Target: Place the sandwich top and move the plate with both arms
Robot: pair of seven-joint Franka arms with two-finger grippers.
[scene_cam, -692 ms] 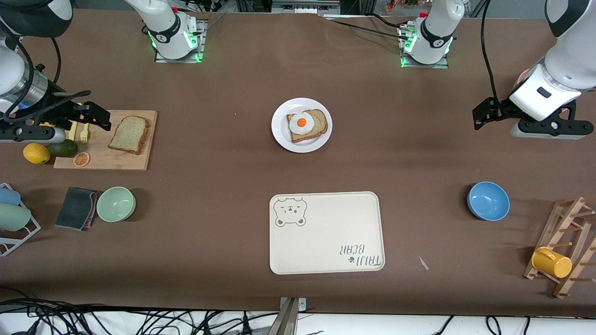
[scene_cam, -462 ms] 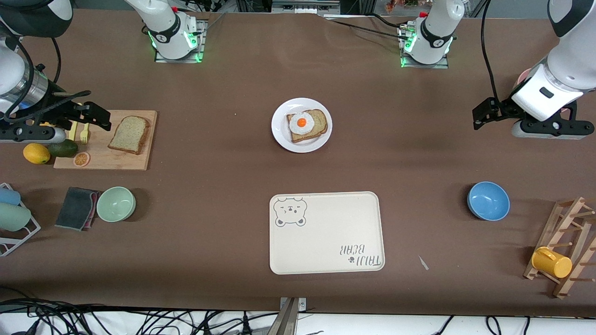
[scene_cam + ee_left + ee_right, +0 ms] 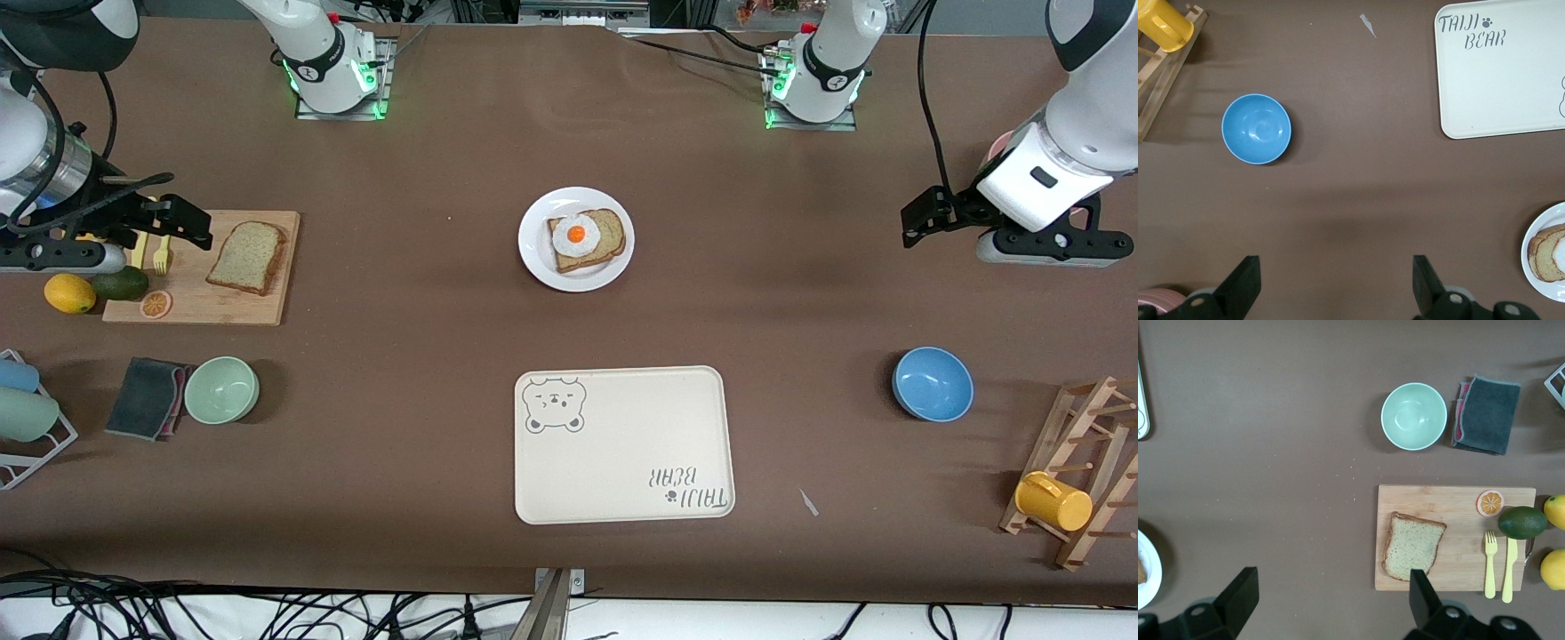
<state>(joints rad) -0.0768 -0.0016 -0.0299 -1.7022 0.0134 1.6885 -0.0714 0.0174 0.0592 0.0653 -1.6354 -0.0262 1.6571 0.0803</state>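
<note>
Brown table (image 3: 427,373) is filling the scene, with two white arms reaching in from its ends. The right arm is waiting at its own end, its right gripper (image 3: 89,233) hanging over the fork-and-knife edge of the cutting board with fingers (image 3: 1238,597) spread wide and holding nothing. The left gripper (image 3: 1022,233) is hanging over the left arm's end of the table, fingers (image 3: 1245,283) likewise spread wide and empty. A cream tray (image 3: 624,444) with a bear drawing is lying near the front camera at the table's middle. A wooden cutting board (image 3: 258,302) is sitting toward the right arm's end, and the sandwich top (image 3: 247,257) is lying flat on it, untouched, beside a yellow fork (image 3: 1490,563) and knife (image 3: 1509,568). The plate (image 3: 536,258) is sitting at the table's centre, farther from the front camera than the tray, carrying a bread slice with a fried egg (image 3: 576,236). A blue bowl (image 3: 932,383) is resting toward the left arm's end and a green bowl (image 3: 221,389) toward the right arm's end, just beside a dark cloth (image 3: 147,397).
</note>
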